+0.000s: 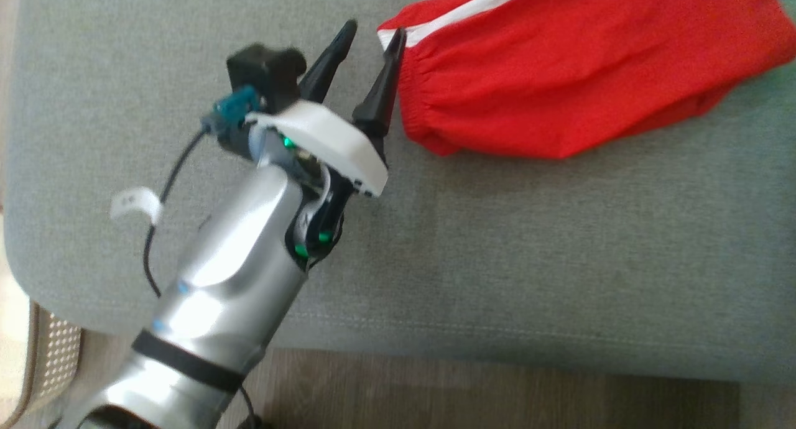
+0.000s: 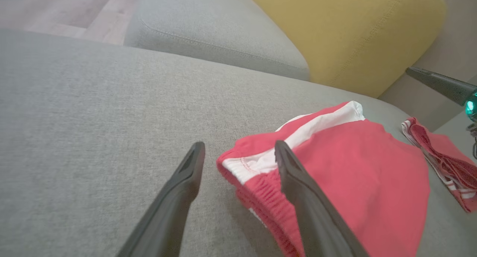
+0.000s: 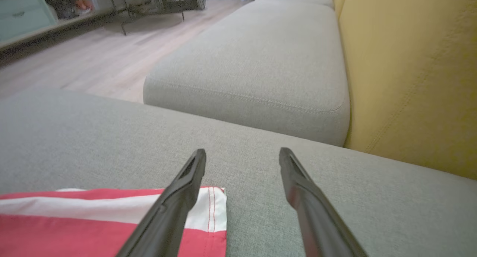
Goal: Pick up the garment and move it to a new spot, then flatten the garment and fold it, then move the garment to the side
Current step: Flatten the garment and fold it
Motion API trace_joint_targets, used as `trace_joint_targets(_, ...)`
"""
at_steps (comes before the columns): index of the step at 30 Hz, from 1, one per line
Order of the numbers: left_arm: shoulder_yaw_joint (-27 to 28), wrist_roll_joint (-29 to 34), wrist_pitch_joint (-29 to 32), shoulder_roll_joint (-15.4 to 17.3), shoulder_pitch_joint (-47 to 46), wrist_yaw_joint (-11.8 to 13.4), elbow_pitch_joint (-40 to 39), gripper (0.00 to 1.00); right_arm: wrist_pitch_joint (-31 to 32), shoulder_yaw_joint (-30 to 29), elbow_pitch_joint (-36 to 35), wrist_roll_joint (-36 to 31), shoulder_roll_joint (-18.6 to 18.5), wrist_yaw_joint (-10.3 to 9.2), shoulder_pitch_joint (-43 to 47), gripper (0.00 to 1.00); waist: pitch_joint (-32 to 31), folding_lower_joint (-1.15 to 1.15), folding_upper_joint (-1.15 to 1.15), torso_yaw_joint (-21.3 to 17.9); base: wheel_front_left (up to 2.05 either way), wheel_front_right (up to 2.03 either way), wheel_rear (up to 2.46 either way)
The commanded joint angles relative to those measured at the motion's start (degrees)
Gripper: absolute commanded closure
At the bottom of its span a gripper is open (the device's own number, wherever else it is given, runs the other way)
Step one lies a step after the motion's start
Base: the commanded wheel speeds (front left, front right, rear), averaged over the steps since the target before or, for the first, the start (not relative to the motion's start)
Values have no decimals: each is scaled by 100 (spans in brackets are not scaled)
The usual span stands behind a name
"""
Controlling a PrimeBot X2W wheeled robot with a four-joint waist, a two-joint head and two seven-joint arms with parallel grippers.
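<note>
The left gripper [image 1: 374, 31] stands open, with one finger at the elastic waistband of the shorts [image 1: 559, 74], which lie on the grey cushion [image 1: 497, 242]. The right gripper [image 3: 243, 152] is open too, above a striped corner. The cloth looks light, soft and limp; I would pinch the thicker waistband.

matt red cloth garment [image 1: 591, 74] on rough-woven grey cushion [image 1: 497, 242] (glossy silver forearm [image 1: 236, 273]).

Red, white-striped garment [image 1: 578, 74], folded, flat on grey cushion [image 1: 186, 43]
</note>
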Motion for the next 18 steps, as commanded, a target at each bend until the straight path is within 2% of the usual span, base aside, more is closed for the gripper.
trace_joint_targets(1,136,95,-89,150,90,75,-150,0,-134,-78,-61,96,-24,-2,308,0,-192,0,0,-88,0,0,0)
trace_joint_targets(5,90,601,-386,361,475,588,-403,0,-403,-231,-51,432,203,-2,1035,0,-562,0,0,-228,0,0,0)
trace_joint_targets(9,160,1337,-508,523,1151,1385,-1068,0,-474,-369,32,713,588,-2,1801,0,-911,0,0,-350,0,0,0)
trace_joint_targets(13,207,2285,-514,553,1996,2096,-2031,0,-570,-530,234,757,863,-2,2208,0,-1143,0,0,-275,0,0,0)
trace_joint_targets(16,101,2829,-515,521,2558,2390,-2422,0,-654,-713,511,681,858,-2,2238,0,-1241,0,0,-86,0,0,0)
trace_joint_targets(17,-5,3039,-516,472,2836,2469,-2520,0,-721,-847,805,547,780,-2,2148,0,-1255,0,0,96,0,0,0)
trace_joint_targets(18,-31,3088,-516,430,2941,2483,-2568,0,-744,-903,958,477,755,-2,2079,0,-1250,0,0,180,0,0,0)
